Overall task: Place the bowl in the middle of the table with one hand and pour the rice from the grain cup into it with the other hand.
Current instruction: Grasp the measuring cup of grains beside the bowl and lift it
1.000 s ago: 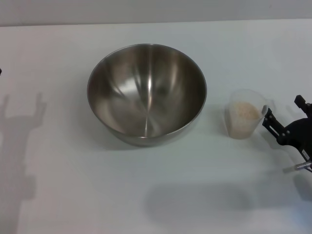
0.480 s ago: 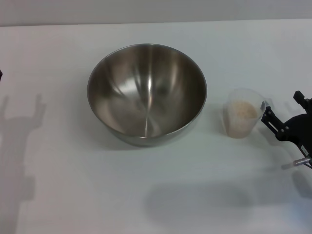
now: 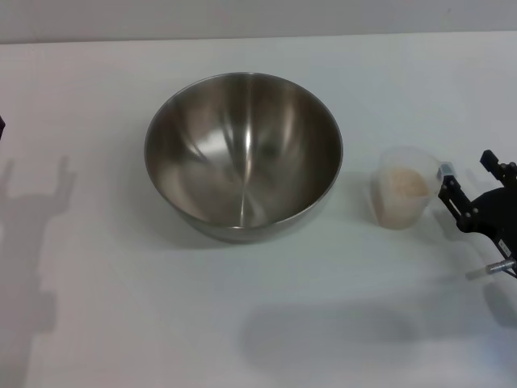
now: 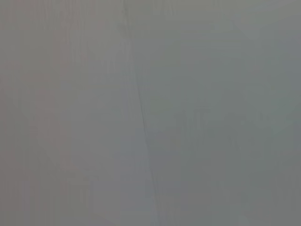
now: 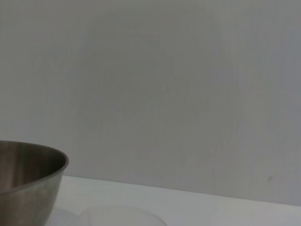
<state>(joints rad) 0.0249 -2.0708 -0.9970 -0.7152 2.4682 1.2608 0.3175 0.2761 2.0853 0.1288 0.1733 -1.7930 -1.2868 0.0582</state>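
The bowl (image 3: 243,153) already stands near the middle of the worktop (image 3: 121,323), upright and empty, so the placing step looks done and the step in hand appears to be the reach for the grain cup (image 3: 401,196). The cup stands upright well toward the right edge of the worktop, just beside the bowl but apart from it, with the rice (image 3: 401,184) filling it to about mid-height.

The right pincer (image 3: 468,187) sits low at the right edge, on the far side of the cup from the bowl, its 2 black fingers spread apart and pointing toward the cup. One fingertip (image 3: 445,172) is at or just beside the cup's rim; whether it touches is hard to tell. The pincer holds nothing. Only its front part shows; the rest of the arm runs off the right edge.

The next move likely calls for bringing the fingers around the cup's handle and closing firmly without tipping it, since the cup is light and clear plastic. Then comes a lift and a carry over the bowl's rim before tilting.

The left pincer is out of sight; only a shadow (image 3: 36,202) falls near the left edge of the worktop, and its wrist view shows a blank grey surface.
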